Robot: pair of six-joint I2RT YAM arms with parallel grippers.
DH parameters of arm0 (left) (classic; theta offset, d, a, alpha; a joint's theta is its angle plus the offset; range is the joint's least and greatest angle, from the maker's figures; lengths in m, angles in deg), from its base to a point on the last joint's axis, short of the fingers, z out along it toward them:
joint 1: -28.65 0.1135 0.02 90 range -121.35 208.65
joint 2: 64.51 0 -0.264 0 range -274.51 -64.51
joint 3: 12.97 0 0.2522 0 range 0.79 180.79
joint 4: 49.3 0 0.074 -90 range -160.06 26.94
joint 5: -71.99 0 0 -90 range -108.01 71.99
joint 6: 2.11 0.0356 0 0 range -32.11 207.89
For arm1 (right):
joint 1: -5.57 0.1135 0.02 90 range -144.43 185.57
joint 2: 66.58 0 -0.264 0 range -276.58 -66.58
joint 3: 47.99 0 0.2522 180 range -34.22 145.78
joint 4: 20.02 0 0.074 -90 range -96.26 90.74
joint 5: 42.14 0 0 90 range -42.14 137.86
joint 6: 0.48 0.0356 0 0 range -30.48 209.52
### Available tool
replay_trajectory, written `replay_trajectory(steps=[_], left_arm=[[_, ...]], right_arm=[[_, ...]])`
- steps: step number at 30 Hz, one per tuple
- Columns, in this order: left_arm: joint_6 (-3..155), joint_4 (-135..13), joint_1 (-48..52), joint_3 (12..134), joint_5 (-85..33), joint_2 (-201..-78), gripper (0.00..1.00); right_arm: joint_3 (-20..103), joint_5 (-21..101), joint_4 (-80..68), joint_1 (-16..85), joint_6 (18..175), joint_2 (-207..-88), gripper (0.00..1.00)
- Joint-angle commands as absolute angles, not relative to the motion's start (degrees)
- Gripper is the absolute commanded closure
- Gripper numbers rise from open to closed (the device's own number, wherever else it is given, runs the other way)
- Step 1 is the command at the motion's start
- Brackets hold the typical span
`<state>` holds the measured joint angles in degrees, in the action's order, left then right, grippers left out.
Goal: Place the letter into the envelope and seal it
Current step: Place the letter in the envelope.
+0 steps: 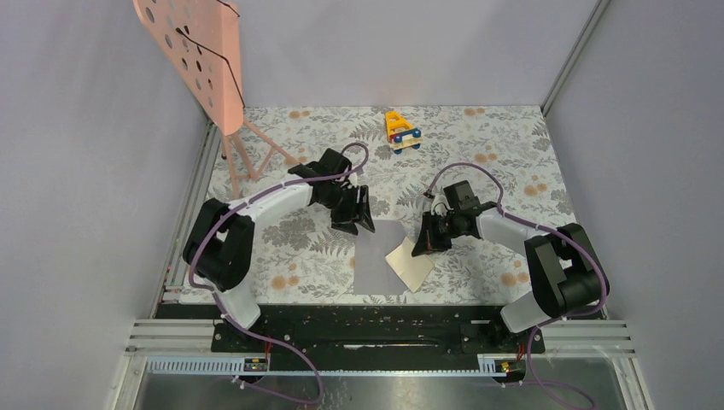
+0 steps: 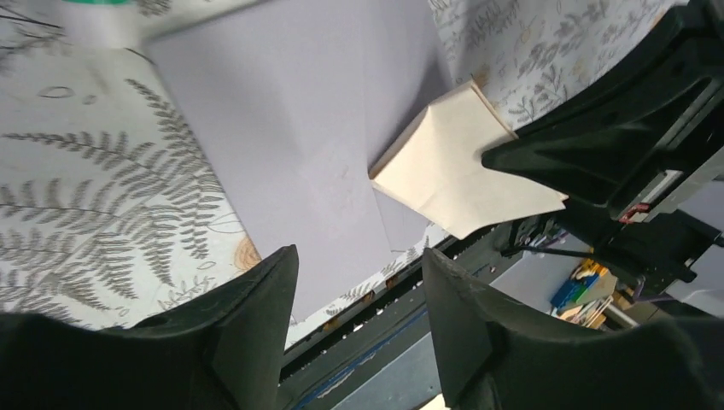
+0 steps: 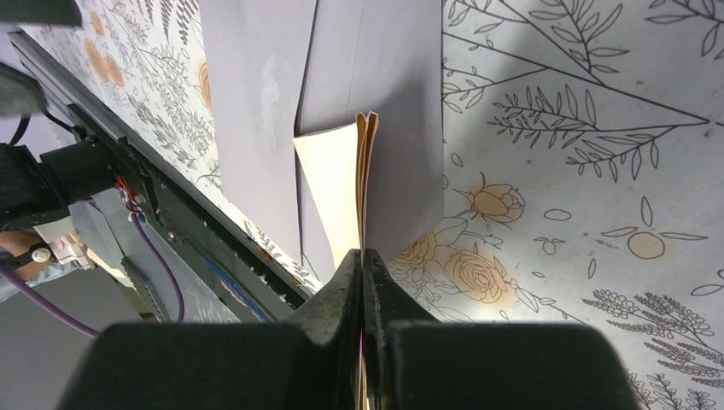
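**Letter pinched on the right, left jaws apart over the envelope**

The envelope (image 1: 376, 260) lies flat on the flowery table cover (image 1: 478, 154), right between the two arms and close to the black rail (image 1: 367, 329) at the near edge. It's plain grey-lilac with nothing on it.

The right gripper (image 3: 363, 265) is clamped tight on the letter (image 1: 414, 265), a folded tan sheet. The right wrist view shows the fingers pressed together on one end of it, with the folded layers fanning a little at the far end. The sheet is held at a slant, and its far edge reaches over the envelope's right side, down near the rail-side corner. I honestly can't tell whether that edge is tucked under any layer of the envelope or just sits on top.

The left gripper (image 2: 357, 260) has its fingers spread with nothing between them. It hangs over the envelope's far left corner, and its own camera looks down along the lilac paper at the tan sheet and the other arm's black fingers.

Also on the table are a yellow toy car (image 1: 403, 132) at the far side and a pink stand (image 1: 192, 51) with holes in it in the far left corner. Both are well apart from the paper.
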<state>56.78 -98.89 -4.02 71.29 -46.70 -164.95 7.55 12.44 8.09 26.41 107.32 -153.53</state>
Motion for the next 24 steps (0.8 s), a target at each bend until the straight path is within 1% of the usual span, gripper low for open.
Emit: replay_trajectory(steps=[1,5,9,17,24], left_arm=[[56.00,-96.87,-2.31,68.09,-43.98,-166.02,0.43],[54.87,-93.11,-2.35,66.88,-47.76,-171.11,0.43],[53.23,-90.04,-2.39,66.20,-50.04,-173.71,0.44],[51.72,-87.11,-2.52,66.20,-53.23,-174.15,0.45],[51.33,-86.44,-2.83,66.11,-54.00,-174.40,0.45]], right_arm=[[7.00,12.69,7.46,26.46,107.87,-152.02,1.00],[7.21,12.30,7.54,26.48,107.90,-152.18,1.00],[7.45,12.24,8.21,26.57,107.87,-152.19,1.00],[7.41,13.27,8.33,27.27,108.74,-153.39,1.00],[5.88,12.29,3.96,27.32,113.26,-153.16,1.00]])
